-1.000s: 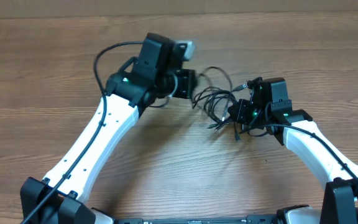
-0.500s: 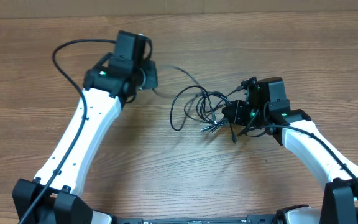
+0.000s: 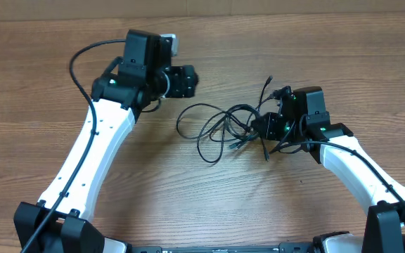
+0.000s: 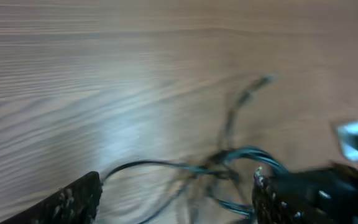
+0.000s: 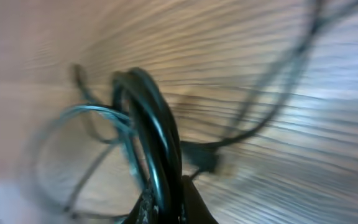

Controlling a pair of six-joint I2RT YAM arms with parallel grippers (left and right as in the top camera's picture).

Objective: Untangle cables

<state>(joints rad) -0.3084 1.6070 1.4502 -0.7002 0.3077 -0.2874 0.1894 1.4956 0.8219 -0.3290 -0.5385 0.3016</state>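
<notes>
Several cables (image 3: pixel 241 125) trail from right gripper's (image 3: pixel 264 128) pinch toward spread left gripper (image 3: pixel 190 81).

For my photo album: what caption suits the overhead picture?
The right gripper pinches a tangle of thin black cables; the left gripper hovers open nearby above the wooden table.

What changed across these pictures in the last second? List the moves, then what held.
The left gripper swung leftward away from the cables, drawing loops out with it, then came partway back; it is now open and clear of them. The loops lie spread farther left on the table. The right gripper stayed put, shut on the bundle's right end.
</notes>
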